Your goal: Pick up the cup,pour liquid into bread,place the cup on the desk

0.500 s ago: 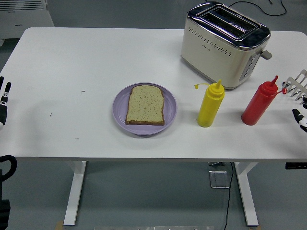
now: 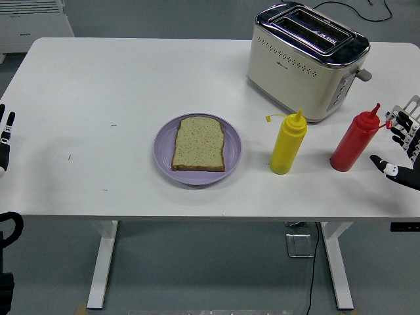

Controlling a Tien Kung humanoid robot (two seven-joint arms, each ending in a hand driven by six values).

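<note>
A slice of bread (image 2: pixel 198 144) lies on a purple plate (image 2: pixel 164 156) at the table's middle. To its right stand a yellow squeeze bottle (image 2: pixel 288 143) and a red squeeze bottle (image 2: pixel 354 139), both upright with caps on. No cup is in sight. My right hand (image 2: pixel 399 146) comes in at the right edge, just right of the red bottle, fingers spread and holding nothing, apart from the bottle. My left hand (image 2: pixel 5 139) rests at the left edge, fingers straight and empty.
A cream and chrome toaster (image 2: pixel 306 60) stands at the back right, behind the two bottles. The white table (image 2: pixel 98 92) runs bare on its left half. A white cabinet shows at the top left corner.
My right hand has moved further in from the right edge toward the red bottle, with thumb and fingers still spread wide. The left hand and all objects are unmoved.
</note>
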